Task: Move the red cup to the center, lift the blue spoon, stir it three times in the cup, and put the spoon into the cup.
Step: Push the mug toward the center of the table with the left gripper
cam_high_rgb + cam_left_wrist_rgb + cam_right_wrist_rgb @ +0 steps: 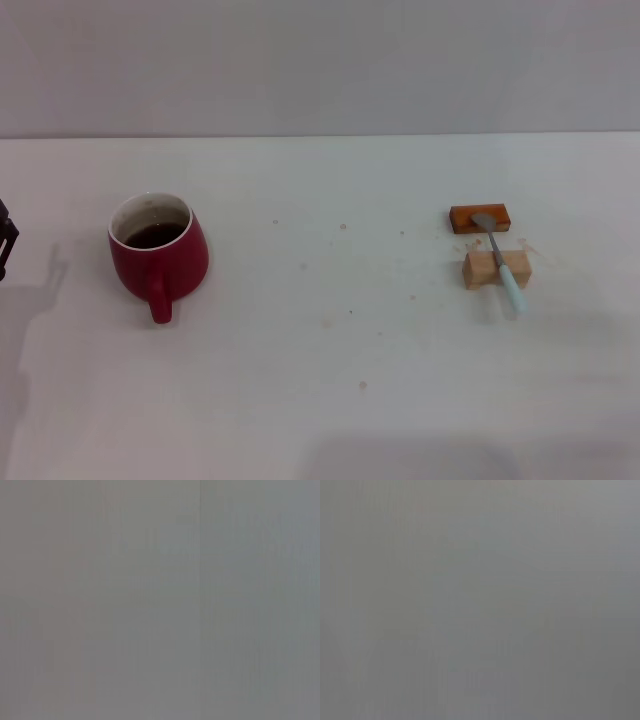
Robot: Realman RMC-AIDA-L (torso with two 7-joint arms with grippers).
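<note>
The red cup (158, 253) stands upright on the left part of the white table, holding dark liquid, its handle toward me. The blue spoon (501, 263) lies at the right, its grey bowl resting on an orange-brown block (480, 217) and its pale blue handle across a pale wooden block (496, 269). My left gripper (5, 240) shows only as a dark sliver at the left edge, left of the cup and apart from it. My right gripper is out of view. Both wrist views show only plain grey.
The white table (340, 330) runs to a grey wall at the back. Small specks dot its middle. A shadow falls along the table's near edge.
</note>
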